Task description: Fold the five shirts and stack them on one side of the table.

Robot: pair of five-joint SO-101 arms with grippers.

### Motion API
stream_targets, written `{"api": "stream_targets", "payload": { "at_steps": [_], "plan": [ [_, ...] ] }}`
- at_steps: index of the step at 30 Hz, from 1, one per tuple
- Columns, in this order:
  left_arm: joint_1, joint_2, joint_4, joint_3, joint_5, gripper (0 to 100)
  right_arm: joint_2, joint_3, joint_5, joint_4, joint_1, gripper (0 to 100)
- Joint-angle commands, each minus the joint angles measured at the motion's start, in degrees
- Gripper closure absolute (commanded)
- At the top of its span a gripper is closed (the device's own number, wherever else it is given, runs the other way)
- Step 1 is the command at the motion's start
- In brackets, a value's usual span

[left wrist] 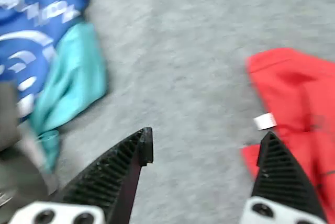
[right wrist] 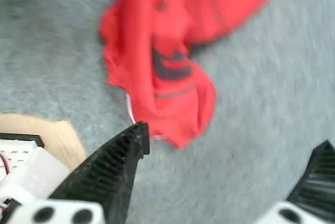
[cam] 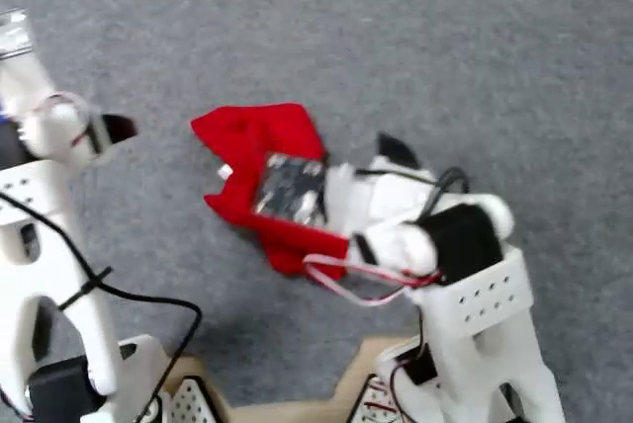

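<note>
A crumpled red shirt (cam: pixel 259 151) lies in the middle of the grey table. My right arm (cam: pixel 406 215) hangs over its near right side. In the right wrist view, the right gripper (right wrist: pixel 230 150) stands open above the cloth beside the red shirt (right wrist: pixel 172 51), with nothing between its fingers. My left arm (cam: pixel 69 131) is at the table's left edge. The left gripper (left wrist: pixel 207 153) is open and empty over bare cloth. The red shirt (left wrist: pixel 298 98) with a white tag (left wrist: pixel 265 121) is on one side of it. A blue printed shirt (left wrist: pixel 31 25) and a teal shirt (left wrist: pixel 73 82) are on the other.
The table (cam: pixel 445 57) has a grey felt-like cover with wide bare room at the back and right. A wooden board (cam: pixel 297 408) with the arm bases and wiring runs along the near edge; its corner (right wrist: pixel 57 135) is close to the red shirt.
</note>
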Motion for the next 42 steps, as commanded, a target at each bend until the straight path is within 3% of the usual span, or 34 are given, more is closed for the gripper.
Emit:
{"api": "stream_targets", "payload": {
  "at_steps": [1,8,15,23,28,34,39,42],
  "plan": [
    [8.09,2.15,-5.71,-0.79,5.19,68,2.59,-0.13,-0.88,-3.78,11.74,55.1],
    [21.45,17.63,-15.74,-6.77,10.64,68,18.07,-9.1,-2.11,-7.91,32.75,55.1],
    [28.04,38.99,-21.27,-22.51,10.37,71,35.03,-18.33,-4.92,-8.44,42.95,55.1],
    [32.79,59.47,-13.36,-47.12,9.85,72,42.95,-21.76,-4.48,-8.88,45.76,55.1],
    [32.18,72.31,-11.96,-56.09,9.85,72,44.53,-22.9,-4.75,-9.05,45.76,55.1],
    [29.54,80.48,-3.43,-68.13,9.85,72,44.88,-22.81,-4.92,-9.76,45.49,55.1],
    [26.11,84.44,-2.29,-75.6,9.49,85,44.88,-22.9,-4.92,-9.76,45.32,55.1],
    [24.97,85.14,-2.2,-76.66,5.54,95,44.7,-22.9,-4.92,-9.76,45.32,55.1]
  ]
}}
